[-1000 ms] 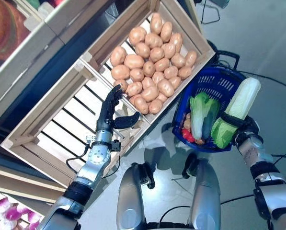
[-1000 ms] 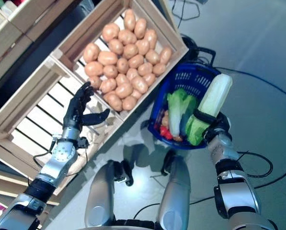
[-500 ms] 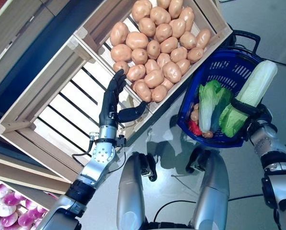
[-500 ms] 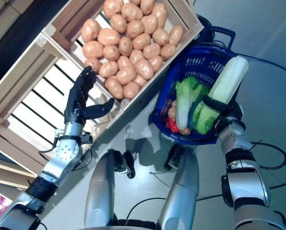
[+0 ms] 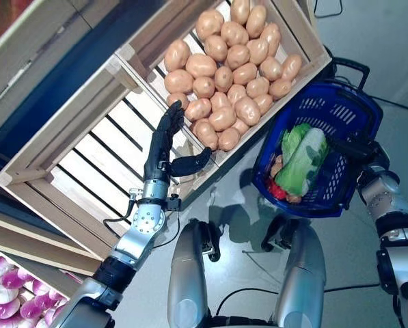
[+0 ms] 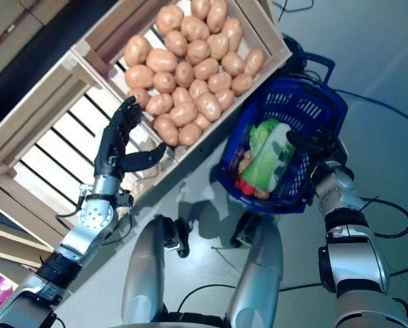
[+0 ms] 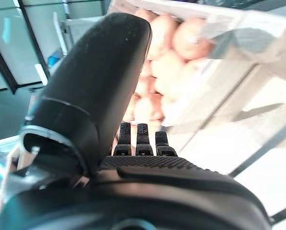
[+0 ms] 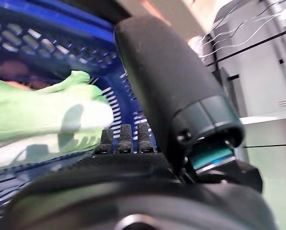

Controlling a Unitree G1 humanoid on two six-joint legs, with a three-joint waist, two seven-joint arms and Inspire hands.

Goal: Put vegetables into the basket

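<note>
Far left: an empty slatted crate (image 5: 74, 164), with the left hand (image 5: 164, 147) raised over its right end, fingers (image 5: 168, 126) straight and close together, thumb stuck out sideways, holding nothing. Just right of that: a second crate (image 5: 306, 37) filled with potatoes (image 5: 225, 65), fingertips near the closest ones but not touching. Further right, on the floor: a blue basket (image 5: 350, 113), now holding a pale green cabbage (image 5: 301, 158) on top of other greens, with something red and a small brown item underneath. At the basket's right rim: the right hand (image 5: 357, 150), fingers straight and close together, gripping nothing, cabbage lying just past them in the wrist view.

Risks from here: a right hand pulled back carelessly could catch the mesh wall and tip or drag the basket; a left-hand reach into the heap could set potatoes rolling over the crate's low near edge onto the floor; a round potato could slip from a shallow pinch.
</note>
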